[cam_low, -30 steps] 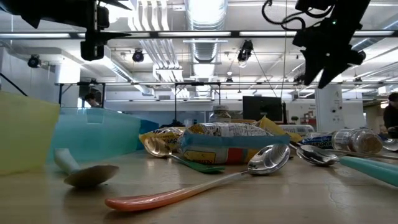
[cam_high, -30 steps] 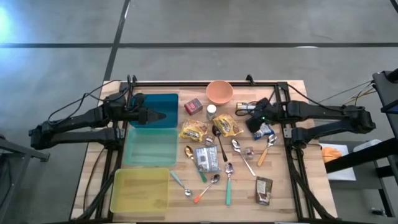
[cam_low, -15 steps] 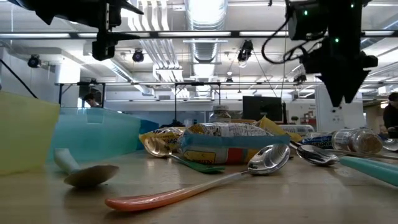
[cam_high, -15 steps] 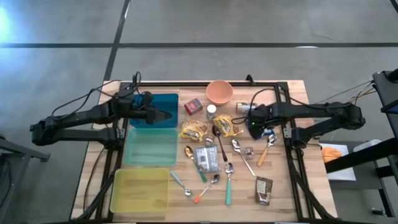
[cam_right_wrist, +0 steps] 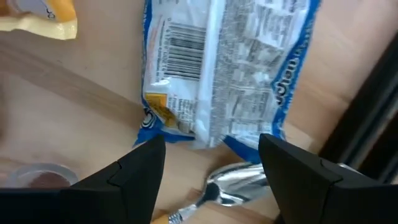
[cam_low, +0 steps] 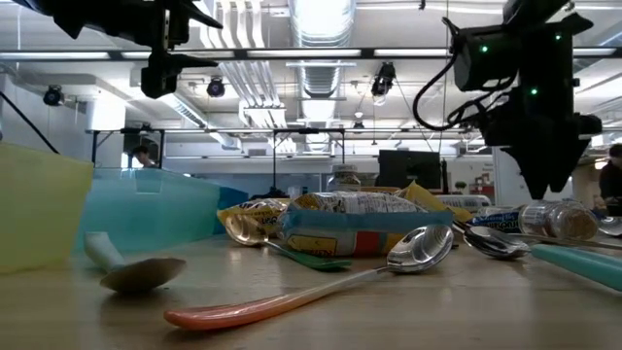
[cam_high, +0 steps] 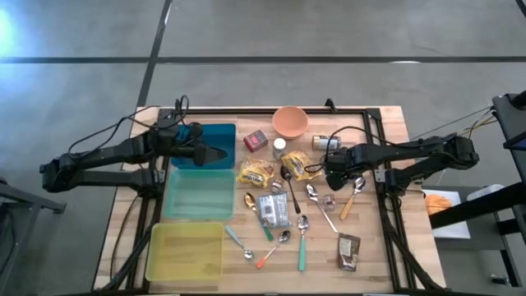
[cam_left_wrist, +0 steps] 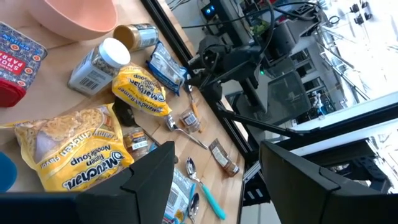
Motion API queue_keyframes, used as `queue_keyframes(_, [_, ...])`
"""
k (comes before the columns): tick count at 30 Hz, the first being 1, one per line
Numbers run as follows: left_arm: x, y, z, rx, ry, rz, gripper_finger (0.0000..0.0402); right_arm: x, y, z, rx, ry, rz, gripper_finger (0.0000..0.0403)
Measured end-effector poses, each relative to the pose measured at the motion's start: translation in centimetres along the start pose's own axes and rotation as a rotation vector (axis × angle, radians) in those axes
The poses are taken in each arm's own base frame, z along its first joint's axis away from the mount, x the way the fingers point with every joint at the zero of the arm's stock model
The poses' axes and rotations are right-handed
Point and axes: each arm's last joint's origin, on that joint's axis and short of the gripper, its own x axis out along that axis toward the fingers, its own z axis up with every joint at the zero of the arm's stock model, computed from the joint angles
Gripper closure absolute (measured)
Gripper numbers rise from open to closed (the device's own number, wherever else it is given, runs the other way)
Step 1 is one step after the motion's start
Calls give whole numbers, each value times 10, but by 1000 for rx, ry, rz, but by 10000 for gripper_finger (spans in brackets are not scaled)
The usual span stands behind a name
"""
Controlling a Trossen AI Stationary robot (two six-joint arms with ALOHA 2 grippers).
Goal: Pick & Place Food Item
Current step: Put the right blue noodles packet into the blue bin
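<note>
My right gripper (cam_high: 334, 173) points down, open, just above a blue-and-white food packet (cam_right_wrist: 230, 62) lying flat on the table near its right edge. Its fingers stand over the packet's near end without touching it. My left gripper (cam_high: 220, 154) hangs open and empty over the blue bin (cam_high: 201, 136) at the far left. More food lies mid-table: a yellow noodle bag (cam_high: 256, 172), a yellow packet (cam_high: 301, 165), a spice jar (cam_high: 279, 146) and a red box (cam_high: 256, 141).
A teal bin (cam_high: 200, 195) and a yellow bin (cam_high: 185, 252) stand in front of the blue one. A pink bowl (cam_high: 290, 121) is at the far edge, with a can (cam_high: 322, 141) near it. Several spoons (cam_high: 302, 242) and a silver spoon (cam_right_wrist: 233, 180) lie close by.
My right gripper has come down toward the blue-and-white packet, shifting a little toward the table's near edge. It has tipped from slanting to pointing nearly straight down and has stayed open. The things on the table have kept still.
</note>
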Motion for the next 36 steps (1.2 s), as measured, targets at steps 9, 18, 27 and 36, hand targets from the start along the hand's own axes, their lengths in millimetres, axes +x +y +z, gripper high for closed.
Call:
queue_keyframes(9, [0,0,0,-1,0,1,161,23,1,-5,-19,5,-20,145])
queue_keyframes(18, [0,0,0,-1,-3,3,161,33,5,-4,-50,-5,-15,225])
queue_keyframes(27, [0,0,0,-3,-3,3,161,29,5,-4,-66,-22,12,369])
queue_keyframes(36, [0,0,0,-4,-3,3,161,12,4,-1,-63,-35,101,395])
